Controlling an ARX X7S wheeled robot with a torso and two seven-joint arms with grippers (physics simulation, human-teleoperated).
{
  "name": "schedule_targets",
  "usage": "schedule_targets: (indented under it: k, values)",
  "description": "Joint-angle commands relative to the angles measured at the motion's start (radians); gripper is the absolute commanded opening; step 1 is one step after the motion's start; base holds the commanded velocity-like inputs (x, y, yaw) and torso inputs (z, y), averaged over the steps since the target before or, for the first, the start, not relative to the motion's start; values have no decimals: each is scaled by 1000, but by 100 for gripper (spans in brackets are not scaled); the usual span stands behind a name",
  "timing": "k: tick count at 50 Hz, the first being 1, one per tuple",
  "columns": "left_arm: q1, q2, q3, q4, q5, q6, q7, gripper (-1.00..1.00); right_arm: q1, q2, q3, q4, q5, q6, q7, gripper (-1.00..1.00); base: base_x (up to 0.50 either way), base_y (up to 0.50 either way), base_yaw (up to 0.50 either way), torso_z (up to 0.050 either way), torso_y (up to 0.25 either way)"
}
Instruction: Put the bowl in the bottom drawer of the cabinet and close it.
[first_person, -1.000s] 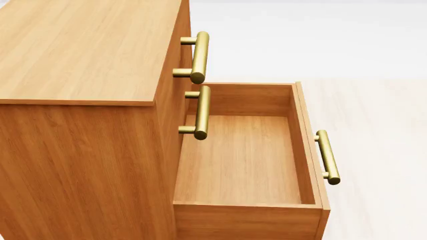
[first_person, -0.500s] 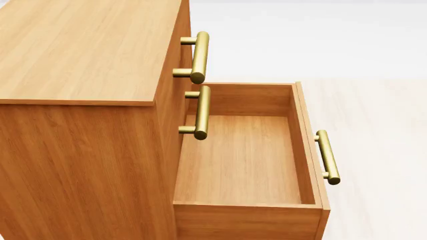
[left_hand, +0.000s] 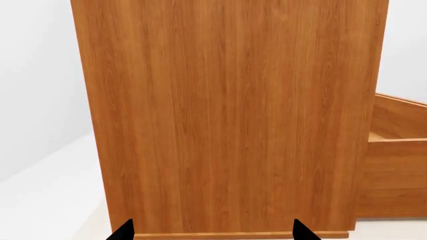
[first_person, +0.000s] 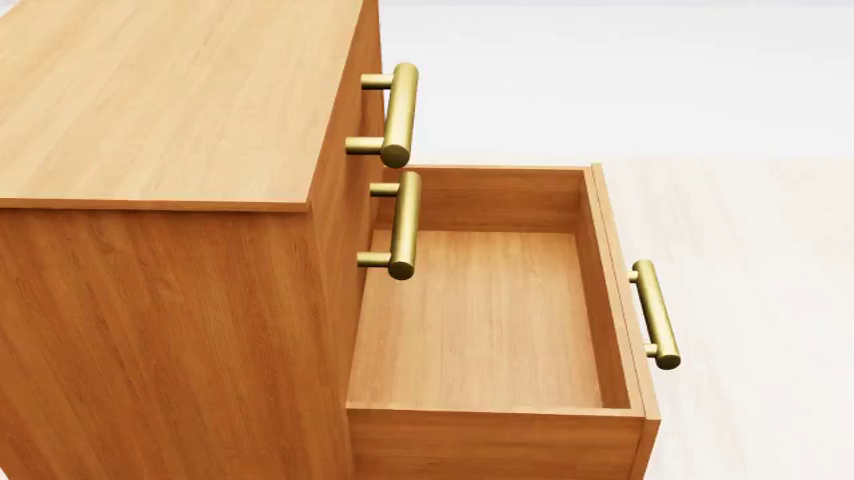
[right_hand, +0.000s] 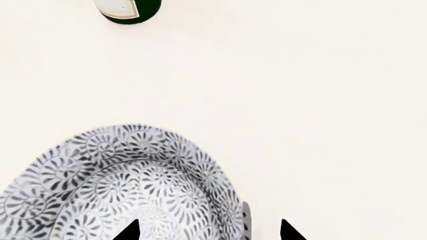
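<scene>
- The bowl shows only in the right wrist view, sitting right under the right gripper; it is not in the head view, so it is not in the drawer yet
- Only the two dark fingertips of that gripper show at the picture's edge, one over the bowl's patterned surface and one past its edge, apart from each other; whether they pinch the wall I cannot tell
- Judging by its looks, the bowl is a small, stiff, glazed piece: light, but slick and breakable, so a knock on wood could chip it
- The best hold is probably across the thin wall at the rim, one finger inside and one outside, squeezed gently and kept level
- The bottom drawer stands pulled well out of the cabinet and holds nothing, its brass handle facing out
- The left gripper faces the cabinet's plain side panel, fingertips spread wide with nothing between them
- A green bottle stands well away from the bowl on the pale surface
</scene>
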Motion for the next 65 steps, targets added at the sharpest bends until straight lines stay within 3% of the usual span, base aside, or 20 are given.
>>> schedule_targets:
  k: [1,10,11,39,51,65]
  values:
    - [1,-3,2,5,0,-3,-5,100,-1,-2,8,24,7,1,-12,100,0,0,0,0,0]
    - [-2,-4,5,3,0,-3,-7,100,-15,-4,-5,20,6,-29,-28,100,0,0,0,0,0]
    - [-2,-4,5,3,-1,-3,-7,100,-23,4,-51,-3,-12,-27,-27,-100,0,0,0,0,0]
    - [-6,-10,11,-1,-2,1,-12,100,-44,72,-332,-224,-60,-76,-113,-100,0,0,0,0,0]
    - [4,-23,10,36,-16,-17,-17,100,123,92,-489,-219,-45,-33,-174,-100,0,0,0,0,0]
    - [0,-26,11,21,-27,-3,-14,100,365,91,-667,-20,-64,-53,-246,-100,0,0,0,0,0]
